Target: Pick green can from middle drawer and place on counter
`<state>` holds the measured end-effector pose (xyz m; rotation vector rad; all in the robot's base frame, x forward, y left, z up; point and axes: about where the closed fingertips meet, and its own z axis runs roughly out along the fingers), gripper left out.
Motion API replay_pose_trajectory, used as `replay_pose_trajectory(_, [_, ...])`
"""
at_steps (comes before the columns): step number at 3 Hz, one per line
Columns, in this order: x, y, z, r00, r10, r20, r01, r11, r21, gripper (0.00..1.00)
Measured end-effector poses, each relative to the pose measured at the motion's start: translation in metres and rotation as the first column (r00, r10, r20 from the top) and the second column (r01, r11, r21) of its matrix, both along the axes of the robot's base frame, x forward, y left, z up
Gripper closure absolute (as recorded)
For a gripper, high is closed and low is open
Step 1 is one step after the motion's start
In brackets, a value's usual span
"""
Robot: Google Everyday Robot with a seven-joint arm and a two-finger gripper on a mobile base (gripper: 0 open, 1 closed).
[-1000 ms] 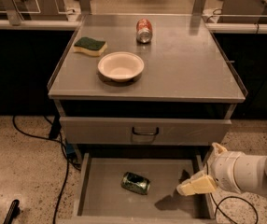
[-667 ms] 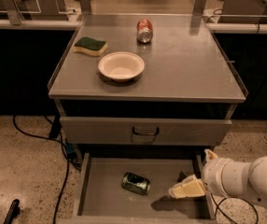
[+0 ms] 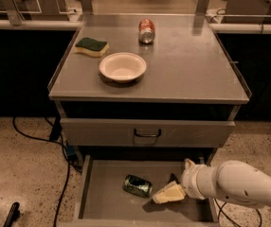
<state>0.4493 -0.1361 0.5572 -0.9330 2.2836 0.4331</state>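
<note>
The green can (image 3: 137,185) lies on its side on the floor of the open middle drawer (image 3: 102,200), a little left of centre. My gripper (image 3: 166,194) reaches in from the lower right on a white arm, low inside the drawer, just right of the can with a small gap. The counter (image 3: 192,65) is the broad grey top above the drawers.
On the counter stand a white bowl (image 3: 122,67), a green-and-yellow sponge (image 3: 92,46) and a red-and-silver can (image 3: 146,30) lying near the back. A closed drawer front with a black handle (image 3: 147,133) is above the open drawer. Black cables (image 3: 36,137) lie on the floor at left.
My gripper has moved left and lower inside the drawer, closing in on the green can. The can has not moved.
</note>
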Motion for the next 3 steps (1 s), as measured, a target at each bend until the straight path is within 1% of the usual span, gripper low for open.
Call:
replay_pose_trajectory(1, [0.001, 0.006, -0.003, 0.9999, 0.012, -0.006, -0.012, 1.0, 0.004, 0.0])
replay_pose_trajectory(2, [-0.004, 0.004, -0.004, 0.9997, -0.02, 0.012, 0.02, 1.0, -0.015, 0.0])
replay_pose_trajectory(3, [-0.003, 0.013, -0.03, 0.998, -0.06, 0.022, 0.06, 0.998, 0.005, 0.0])
